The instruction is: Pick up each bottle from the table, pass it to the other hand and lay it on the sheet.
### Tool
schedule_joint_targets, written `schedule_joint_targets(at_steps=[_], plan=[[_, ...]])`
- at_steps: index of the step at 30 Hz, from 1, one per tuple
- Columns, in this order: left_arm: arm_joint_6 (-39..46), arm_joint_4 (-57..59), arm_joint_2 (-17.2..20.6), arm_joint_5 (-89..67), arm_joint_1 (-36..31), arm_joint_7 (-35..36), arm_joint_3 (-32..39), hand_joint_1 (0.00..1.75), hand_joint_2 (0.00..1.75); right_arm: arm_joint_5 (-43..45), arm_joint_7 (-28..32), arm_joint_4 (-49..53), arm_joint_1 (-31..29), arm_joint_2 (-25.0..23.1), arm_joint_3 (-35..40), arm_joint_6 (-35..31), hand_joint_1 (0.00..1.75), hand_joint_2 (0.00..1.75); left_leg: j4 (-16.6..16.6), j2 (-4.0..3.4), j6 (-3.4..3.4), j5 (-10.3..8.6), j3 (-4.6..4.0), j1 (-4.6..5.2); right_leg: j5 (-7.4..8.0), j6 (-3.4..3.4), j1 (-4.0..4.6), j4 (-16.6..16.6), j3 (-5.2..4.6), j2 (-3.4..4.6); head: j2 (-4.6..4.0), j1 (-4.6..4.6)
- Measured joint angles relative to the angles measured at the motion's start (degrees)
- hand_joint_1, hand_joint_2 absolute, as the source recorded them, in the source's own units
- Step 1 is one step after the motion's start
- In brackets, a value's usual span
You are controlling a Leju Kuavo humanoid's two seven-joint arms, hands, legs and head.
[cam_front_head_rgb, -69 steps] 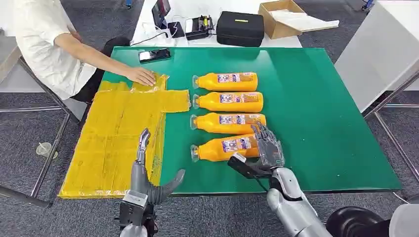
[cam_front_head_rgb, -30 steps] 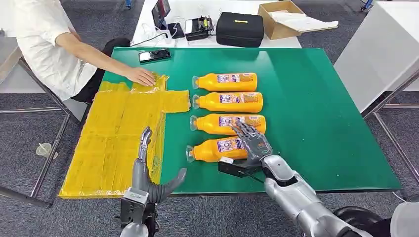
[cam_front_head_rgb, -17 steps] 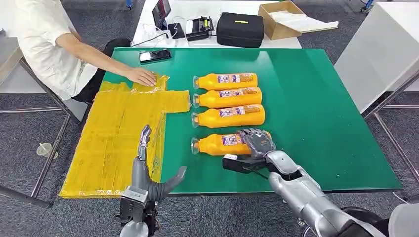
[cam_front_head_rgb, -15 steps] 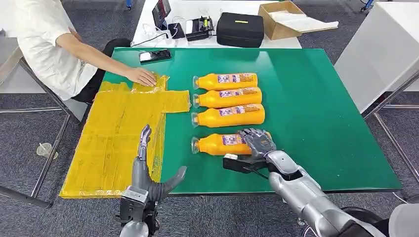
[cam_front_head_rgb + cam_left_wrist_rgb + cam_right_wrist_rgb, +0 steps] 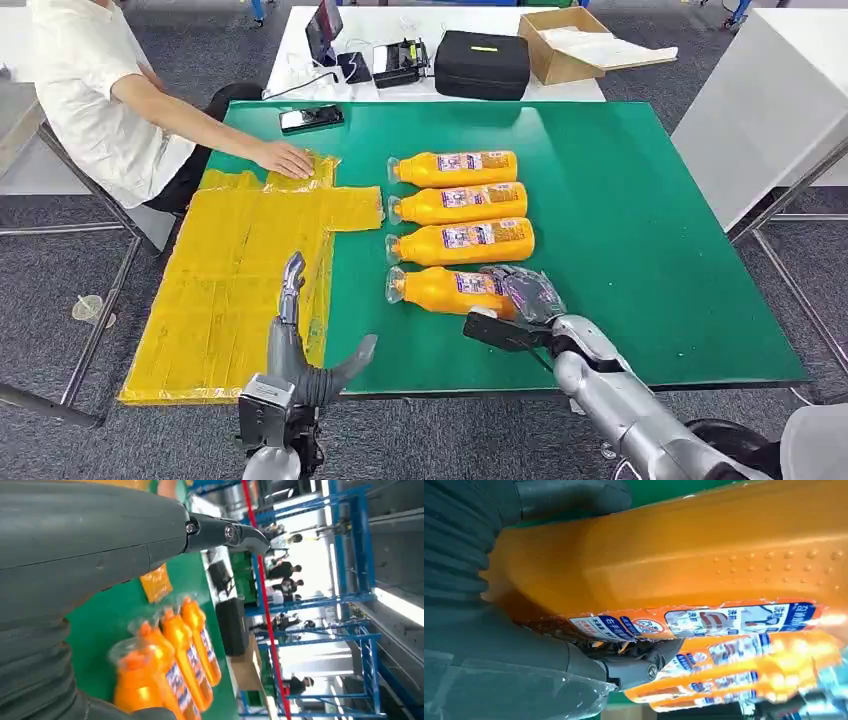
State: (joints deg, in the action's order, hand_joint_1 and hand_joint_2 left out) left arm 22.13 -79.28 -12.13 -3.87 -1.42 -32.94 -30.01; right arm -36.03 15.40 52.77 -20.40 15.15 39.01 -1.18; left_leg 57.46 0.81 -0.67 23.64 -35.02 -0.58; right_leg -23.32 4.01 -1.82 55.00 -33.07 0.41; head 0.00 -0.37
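Observation:
Four orange bottles lie side by side on the green table (image 5: 620, 250). My right hand (image 5: 522, 302) grips the nearest bottle (image 5: 440, 289) at its base end, fingers over the top and thumb underneath. In the right wrist view this bottle (image 5: 704, 560) sits between thumb and fingers of the right hand (image 5: 484, 645). The other bottles (image 5: 465, 241), (image 5: 460, 203), (image 5: 455, 168) lie untouched beyond it. The yellow sheet (image 5: 230, 280) covers the table's left side. My left hand (image 5: 300, 350) hovers open at the sheet's near right edge. The left wrist view looks past the left hand (image 5: 75, 555) at the bottles (image 5: 165, 675).
A seated person's hand (image 5: 285, 158) presses the sheet's far corner. A phone (image 5: 311, 118) lies at the table's far left. Behind the table stand a black case (image 5: 483, 65) and a cardboard box (image 5: 565, 40). A white table (image 5: 760, 110) stands to the right.
My right hand has moved from the nearest bottle's base end onto it and closed round it, and the bottle has shifted a little. The left hand has stayed put. The camera has shifted slightly.

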Motion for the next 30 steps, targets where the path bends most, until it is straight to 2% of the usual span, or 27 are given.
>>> schedule_joint_targets(at_steps=[1, 6, 8, 9, 16, 21, 23, 30], plan=[[-1.60, 0.04, -0.07, 2.80, 0.00, 0.41, 0.00, 0.00, 1.75, 2.64, 1.73, 1.01, 1.15, -0.39, -1.34, 0.00, 1.75, 1.75, 0.00, -0.11, -0.03, 0.01, 0.05, 0.00, 0.02, 0.01, 0.02, 0.00, 0.28, 0.07, 0.00, 0.02], [-5.30, 0.09, -0.09, 8.98, 0.00, 1.34, -0.02, 0.00, 1.75, 11.44, 6.39, 7.81, 6.53, -2.90, -7.57, 1.79, 1.75, 1.75, 0.00, -0.22, 0.02, -0.02, -0.05, -0.05, 0.04, -0.01, 0.11, 0.03, 0.19, 0.13, 0.00, -0.02], [-5.54, 0.11, -0.09, 9.35, -0.01, 1.42, -0.02, 0.00, 1.75, 11.72, 6.66, 9.27, 7.85, -3.61, -8.89, 2.23, 1.73, 1.75, -0.01, -0.22, 0.03, -0.03, -0.12, -0.09, 0.03, -0.01, 0.11, 0.03, 0.12, 0.12, 0.00, -0.02], [-5.56, 0.11, -0.09, 9.42, -0.01, 1.42, -0.02, 0.00, 1.75, 11.75, 6.68, 9.81, 8.36, -3.78, -9.33, 2.36, 1.61, 1.75, -0.01, -0.22, 0.02, -0.04, -0.16, -0.11, 0.02, -0.01, 0.11, 0.04, 0.11, 0.12, 0.00, -0.02], [-6.17, 0.13, -0.09, 12.56, -0.06, 1.97, -0.08, 0.00, 1.75, 15.20, 9.33, 12.92, 11.31, -5.68, -12.92, 1.05, 1.75, 1.75, 0.01, -0.15, 0.00, -0.05, -0.45, -0.06, 0.01, 0.01, 0.06, 0.04, -0.04, 0.10, 0.00, 0.00], [-7.57, 0.37, 0.11, 17.30, 0.05, 4.26, -0.15, 0.00, 1.75, 18.62, 10.76, 17.45, 13.18, -7.73, -15.97, -0.37, 1.66, 1.75, 0.01, -0.14, 0.00, -0.05, -0.59, -0.06, 0.00, 0.03, 0.06, 0.04, -0.20, 0.10, 0.00, -0.02], [-9.63, 0.94, 0.37, 19.56, 0.06, 6.04, -0.65, 0.00, 1.75, 19.31, 11.12, 19.28, 13.39, -8.33, -16.41, -0.37, 1.71, 1.75, 0.01, -0.14, 0.01, -0.05, -0.61, -0.07, -0.01, 0.03, 0.07, 0.05, -0.23, 0.11, 0.00, -0.02], [-17.74, 4.81, 0.83, 23.91, -1.37, 9.53, -2.67, 0.00, 1.75, 18.78, 13.17, 20.67, 12.50, -10.75, -15.05, 1.16, 1.71, 1.75, 0.00, -0.14, 0.01, -0.05, -0.68, -0.07, -0.02, 0.03, 0.07, 0.06, -0.27, 0.10, 0.00, 0.00]])
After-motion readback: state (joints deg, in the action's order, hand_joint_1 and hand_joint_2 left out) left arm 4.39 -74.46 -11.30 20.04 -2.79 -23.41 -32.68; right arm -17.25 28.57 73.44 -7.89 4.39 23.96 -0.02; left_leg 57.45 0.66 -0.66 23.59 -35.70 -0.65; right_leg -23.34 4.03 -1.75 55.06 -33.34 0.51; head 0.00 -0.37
